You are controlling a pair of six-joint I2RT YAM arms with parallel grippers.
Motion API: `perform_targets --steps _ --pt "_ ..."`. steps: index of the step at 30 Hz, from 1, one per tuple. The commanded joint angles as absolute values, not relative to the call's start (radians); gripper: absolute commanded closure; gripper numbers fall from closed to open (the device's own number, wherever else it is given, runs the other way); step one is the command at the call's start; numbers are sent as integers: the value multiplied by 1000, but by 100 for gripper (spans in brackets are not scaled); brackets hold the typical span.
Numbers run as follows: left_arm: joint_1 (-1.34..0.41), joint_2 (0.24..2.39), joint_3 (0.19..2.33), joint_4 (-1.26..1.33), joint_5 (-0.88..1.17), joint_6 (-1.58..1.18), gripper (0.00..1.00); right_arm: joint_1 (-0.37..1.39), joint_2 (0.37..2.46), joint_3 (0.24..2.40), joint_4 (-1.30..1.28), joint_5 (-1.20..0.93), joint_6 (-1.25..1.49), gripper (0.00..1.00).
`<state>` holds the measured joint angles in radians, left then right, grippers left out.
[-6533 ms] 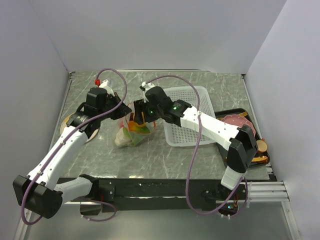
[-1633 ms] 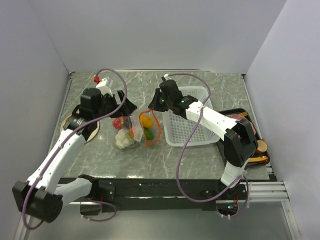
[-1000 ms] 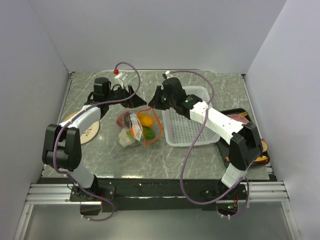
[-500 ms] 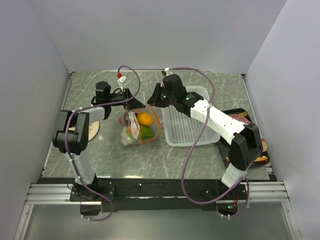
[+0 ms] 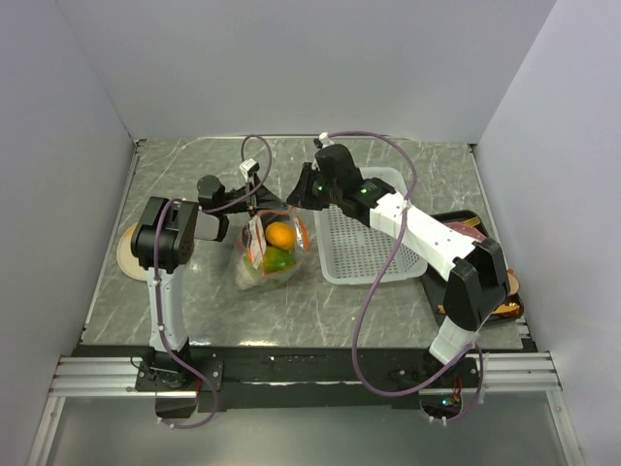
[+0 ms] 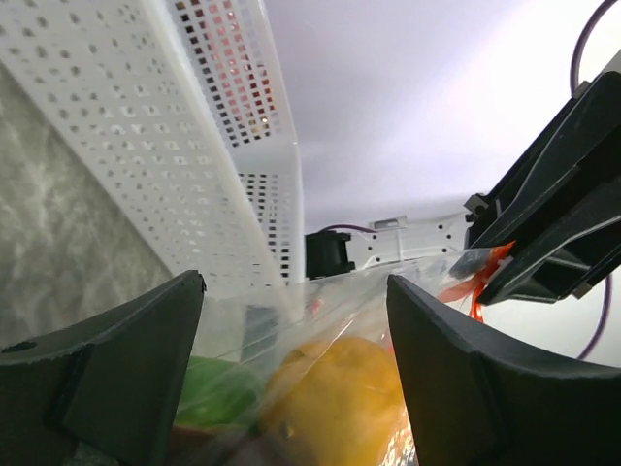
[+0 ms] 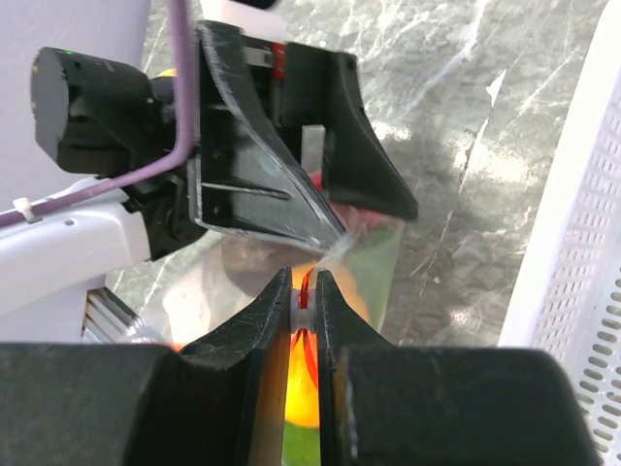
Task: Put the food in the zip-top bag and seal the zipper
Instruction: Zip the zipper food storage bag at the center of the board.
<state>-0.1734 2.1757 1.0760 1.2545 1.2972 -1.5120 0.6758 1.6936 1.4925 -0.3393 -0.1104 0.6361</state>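
Grey marbled table (image 5: 320,311) and plain white walls are what I am seeing from above. Near the table's middle, a little toward the left edge, the zip-top bag (image 5: 248,274) is lying just beside the white basket (image 5: 374,275), with its mouth lifted toward the far edge. Through the clear plastic the orange (image 5: 280,234) and the green mango (image 5: 276,258) are showing, the orange nearer to the mouth. The right gripper (image 7: 304,280) is reaching in from the basket side, and its fingers are pressing together on the zipper (image 6: 474,283) at the bag's upper rim. The left gripper (image 6: 294,289) is pointing in from the left edge side with its fingers spread wide. In its own camera the bag's mouth and the orange are sitting between the two fingers, but I cannot tell whether they are touching the plastic. Both grippers are facing each other closely over the mouth. Other food inside is too hidden for me to name.
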Motion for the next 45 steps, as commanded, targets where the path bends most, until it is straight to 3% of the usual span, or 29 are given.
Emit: perform_targets --steps 1,4,5,7,11,14,21,24,25,28,30,33,40,43,45 --pt "-192 2135 1108 1839 1305 -1586 19 670 1670 1540 -285 -113 627 86" --pt "-196 2115 1100 1832 1304 -1580 24 670 1677 1540 -287 -121 626 86" --pt "-196 2111 1094 1833 1302 -1580 35 669 1677 1542 -287 -121 627 86" --pt "-199 2096 1074 1832 1299 -1571 46 670 1677 1540 -287 -121 626 86" --pt "-201 2079 1055 1857 1293 -1592 84 669 1677 1540 -291 -109 617 86" --pt "-201 2050 1049 1850 1286 -1611 99 669 1677 1536 -301 -98 612 86" --pt "-201 1858 982 1522 1260 -1323 99 661 1697 1549 -350 -57 566 86" --pt "-201 1728 954 1155 1235 -1026 99 655 1706 1551 -354 -52 545 85" --pt "-201 1695 956 874 1189 -932 99 652 1709 1551 -356 -51 531 85" --pt "-204 1582 1020 352 1036 -577 99 650 1703 1552 -345 -67 497 85" --pt "-203 1501 1040 214 932 -493 99 650 1703 1555 -350 -83 486 85" --pt "-204 1383 1023 89 746 -469 99 652 1727 1586 -382 -91 488 85" --pt "-279 1269 985 -133 609 -405 94 641 1799 1637 -446 -3 543 84" --pt "-302 1218 904 -85 583 -463 86 623 1799 1635 -445 -11 543 84" --pt "-307 1210 864 -40 566 -500 73 623 1780 1599 -399 -14 529 82"
